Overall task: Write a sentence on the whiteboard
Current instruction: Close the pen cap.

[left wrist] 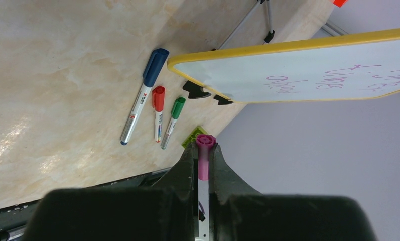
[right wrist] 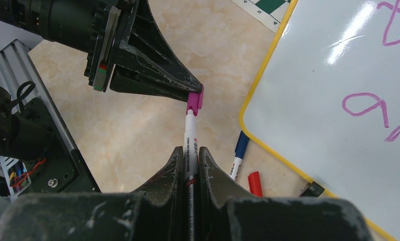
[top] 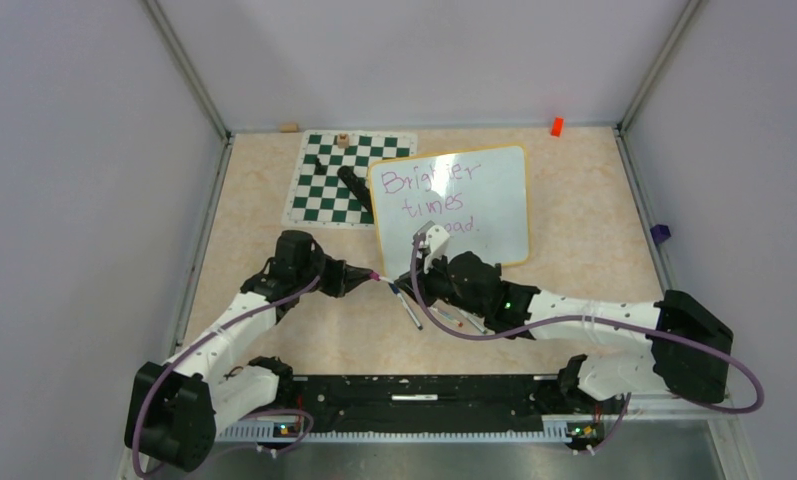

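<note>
The whiteboard (top: 494, 205) lies at mid table, yellow-rimmed, with the purple sentence (top: 436, 198) "Brighter times ahead" on it in three lines. It also shows in the left wrist view (left wrist: 308, 65) and the right wrist view (right wrist: 338, 70). My left gripper (top: 372, 275) (left wrist: 206, 145) is shut on the purple cap (left wrist: 205, 150) (right wrist: 194, 100). My right gripper (top: 406, 288) (right wrist: 190, 150) is shut on the white marker body (right wrist: 190, 133). The marker's tip end sits inside the cap. Both grippers meet just in front of the board's near left corner.
A blue marker (left wrist: 143, 95), a red one (left wrist: 158, 108) and a green one (left wrist: 173, 118) lie on the table by the board's black clips (left wrist: 195, 90). A green brick (left wrist: 193, 134) lies near them. The chess mat (top: 324, 190) with pieces lies to the left of the board, and an orange block (top: 556, 126) by the back wall.
</note>
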Available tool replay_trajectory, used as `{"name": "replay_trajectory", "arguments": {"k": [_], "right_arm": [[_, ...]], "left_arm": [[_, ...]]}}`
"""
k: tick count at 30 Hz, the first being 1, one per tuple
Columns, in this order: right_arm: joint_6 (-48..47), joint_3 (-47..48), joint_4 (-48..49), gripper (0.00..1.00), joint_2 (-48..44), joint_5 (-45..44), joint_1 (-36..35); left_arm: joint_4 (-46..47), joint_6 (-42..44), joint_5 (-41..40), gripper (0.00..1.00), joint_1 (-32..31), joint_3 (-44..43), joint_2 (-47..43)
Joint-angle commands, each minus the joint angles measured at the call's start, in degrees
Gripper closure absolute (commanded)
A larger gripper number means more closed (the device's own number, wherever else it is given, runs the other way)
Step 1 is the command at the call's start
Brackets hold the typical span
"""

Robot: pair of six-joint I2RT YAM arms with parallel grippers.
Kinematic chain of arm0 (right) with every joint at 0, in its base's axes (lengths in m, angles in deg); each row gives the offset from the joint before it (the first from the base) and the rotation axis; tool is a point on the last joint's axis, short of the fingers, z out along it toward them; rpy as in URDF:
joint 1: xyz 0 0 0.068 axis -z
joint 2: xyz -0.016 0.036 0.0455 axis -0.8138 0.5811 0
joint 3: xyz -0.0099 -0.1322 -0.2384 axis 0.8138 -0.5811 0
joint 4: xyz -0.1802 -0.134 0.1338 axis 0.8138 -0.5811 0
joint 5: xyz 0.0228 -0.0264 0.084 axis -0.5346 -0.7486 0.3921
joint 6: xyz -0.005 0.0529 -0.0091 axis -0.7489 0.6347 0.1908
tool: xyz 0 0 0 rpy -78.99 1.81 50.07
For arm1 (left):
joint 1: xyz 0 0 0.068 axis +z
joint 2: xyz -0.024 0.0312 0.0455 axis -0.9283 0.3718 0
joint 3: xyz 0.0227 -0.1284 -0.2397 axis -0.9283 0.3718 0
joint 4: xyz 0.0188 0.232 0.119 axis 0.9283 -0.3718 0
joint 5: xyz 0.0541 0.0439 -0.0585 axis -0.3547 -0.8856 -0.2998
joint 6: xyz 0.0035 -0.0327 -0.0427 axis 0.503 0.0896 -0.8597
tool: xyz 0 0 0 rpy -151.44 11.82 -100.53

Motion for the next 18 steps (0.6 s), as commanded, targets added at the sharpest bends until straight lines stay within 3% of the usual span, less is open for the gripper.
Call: {"name": "replay_trajectory", "arguments": {"k": [1,18], "right_arm": [[-0.7,2.68,0.32,1.0,-1.94,-0.34,-1.1],[-0.48,1.45,0.04,1.0,-2.3,-0.6,-1.15]], "left_arm": [[1.86,-0.4,0.76,1.0,-0.24,0.44,0.32],[1.93,-0.78,0.92,1.0,-0.26,0.36,-0.25]]}}
